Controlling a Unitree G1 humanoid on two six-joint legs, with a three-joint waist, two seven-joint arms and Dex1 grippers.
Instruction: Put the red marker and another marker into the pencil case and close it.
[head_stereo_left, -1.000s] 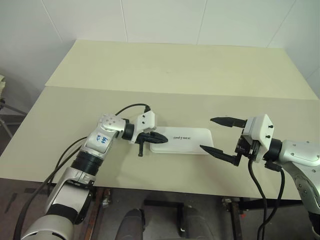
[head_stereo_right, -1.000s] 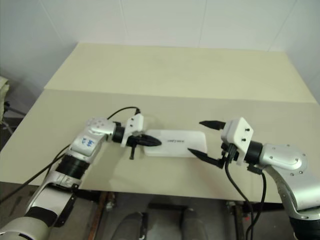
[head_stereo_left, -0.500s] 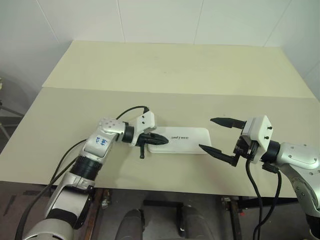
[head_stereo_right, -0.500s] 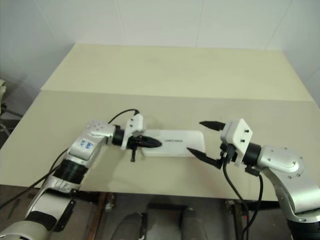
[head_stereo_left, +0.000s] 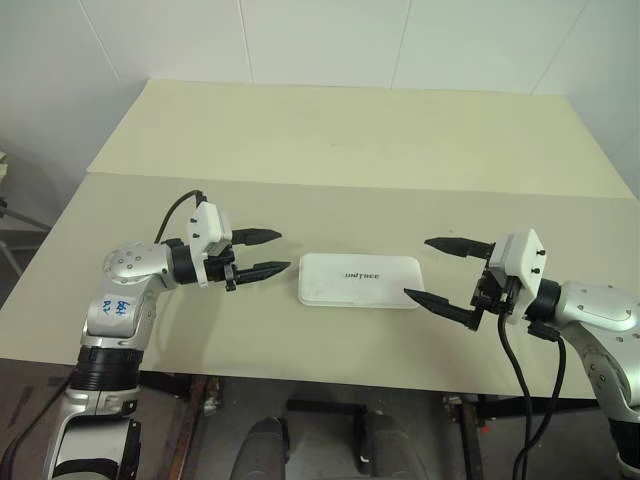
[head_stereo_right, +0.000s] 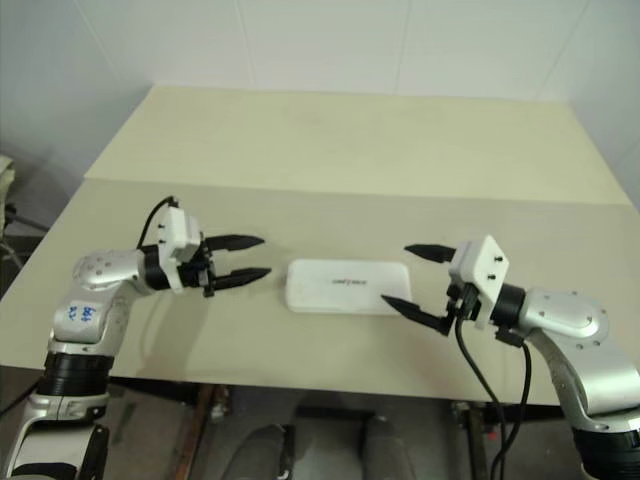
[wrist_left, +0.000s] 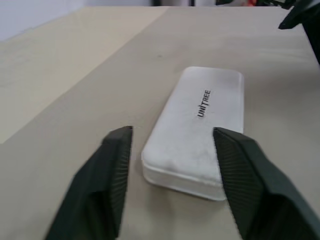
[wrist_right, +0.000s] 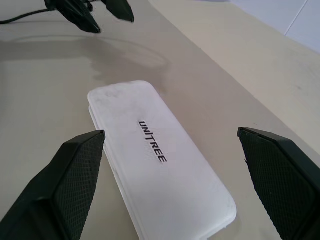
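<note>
The white pencil case (head_stereo_left: 360, 280) lies flat and shut on the table, its "UNITREE" lid up. The red marker and the other marker are hidden from view. My left gripper (head_stereo_left: 283, 251) hovers a short way off the case's left end, open and empty, pointing at it. In the left wrist view the case (wrist_left: 200, 130) lies just beyond the left fingers (wrist_left: 117, 170). My right gripper (head_stereo_left: 416, 267) stands wide open at the case's right end, nothing between its fingers. In the right wrist view the case (wrist_right: 160, 170) lies between the spread fingertips (wrist_right: 80, 165).
The beige table (head_stereo_left: 330, 150) stretches far behind the case, with a seam (head_stereo_left: 350, 188) across it. Its front edge (head_stereo_left: 300, 372) runs close below the case. White walls stand at the back and the left.
My left gripper, earlier shut at the case's left end, has drawn back to the left and opened. The case and the right gripper have stayed put.
</note>
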